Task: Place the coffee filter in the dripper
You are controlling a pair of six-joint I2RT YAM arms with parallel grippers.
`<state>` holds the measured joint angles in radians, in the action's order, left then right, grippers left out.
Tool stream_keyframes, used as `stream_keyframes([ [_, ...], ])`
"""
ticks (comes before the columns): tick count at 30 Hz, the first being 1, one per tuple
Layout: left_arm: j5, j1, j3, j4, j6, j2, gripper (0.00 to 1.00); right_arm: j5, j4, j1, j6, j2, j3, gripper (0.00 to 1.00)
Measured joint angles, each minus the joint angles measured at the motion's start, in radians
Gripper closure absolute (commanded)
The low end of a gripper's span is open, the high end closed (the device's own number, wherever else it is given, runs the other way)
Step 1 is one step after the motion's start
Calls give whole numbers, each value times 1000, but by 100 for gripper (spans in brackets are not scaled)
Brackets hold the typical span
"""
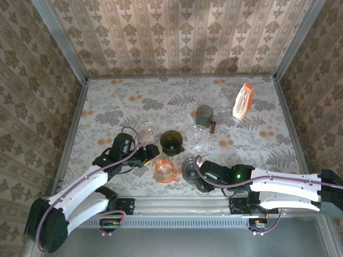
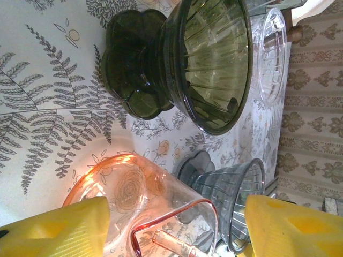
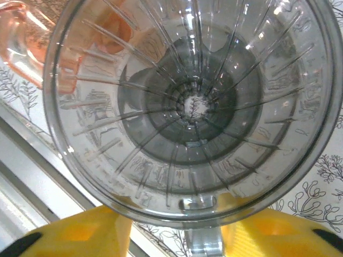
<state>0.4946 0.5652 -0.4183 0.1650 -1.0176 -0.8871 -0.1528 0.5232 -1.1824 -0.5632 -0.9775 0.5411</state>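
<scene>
Near the table's (image 1: 107, 101) front edge, the left claw (image 1: 149, 155) stands part open beside a pink dripper (image 1: 166, 170). Just beside it, the right claw (image 3: 179, 227) flanks the handle of a grey dripper (image 1: 190, 170); whether it is gripping cannot be told. Behind these stand a green dripper (image 1: 171, 142) and a clear dripper (image 1: 197, 136). The coffee filter pack (image 1: 243, 101), white and orange, stands well apart near the far right corner. Risk: a pinch on the thin handle could tip the grey dripper into its crowded neighbours.
</scene>
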Motion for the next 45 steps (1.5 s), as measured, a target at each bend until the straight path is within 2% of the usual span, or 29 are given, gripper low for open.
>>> stream_keyframes([
  [13, 7, 18, 0, -21, 0, -32, 30, -92, 5, -31, 13, -22, 2, 92],
  [17, 8, 34, 0, -39, 0, -62, 30, -141, 37, -36, 5, -19, 10, 99],
  [26, 14, 80, -23, -59, 1, -123, 34, -265, 117, -40, -21, 65, 68, 100],
  [32, -69, 74, -164, 162, 64, -82, 36, -309, 127, -40, -21, 71, 96, 100],
  [34, -93, 62, -213, 258, 90, -43, 39, -315, 136, -40, -20, 75, 98, 100],
  [36, -110, 52, -249, 356, 117, -10, 47, -320, 137, -40, -20, 79, 98, 100],
  [38, -115, 49, -264, 451, 140, 11, 51, -328, 138, -40, -20, 82, 98, 100],
  [42, -118, 49, -262, 621, 167, 13, 53, -341, 137, -40, -20, 83, 98, 100],
  [45, -118, 53, -243, 671, 174, -8, 53, -343, 134, -40, -19, 91, 98, 100],
])
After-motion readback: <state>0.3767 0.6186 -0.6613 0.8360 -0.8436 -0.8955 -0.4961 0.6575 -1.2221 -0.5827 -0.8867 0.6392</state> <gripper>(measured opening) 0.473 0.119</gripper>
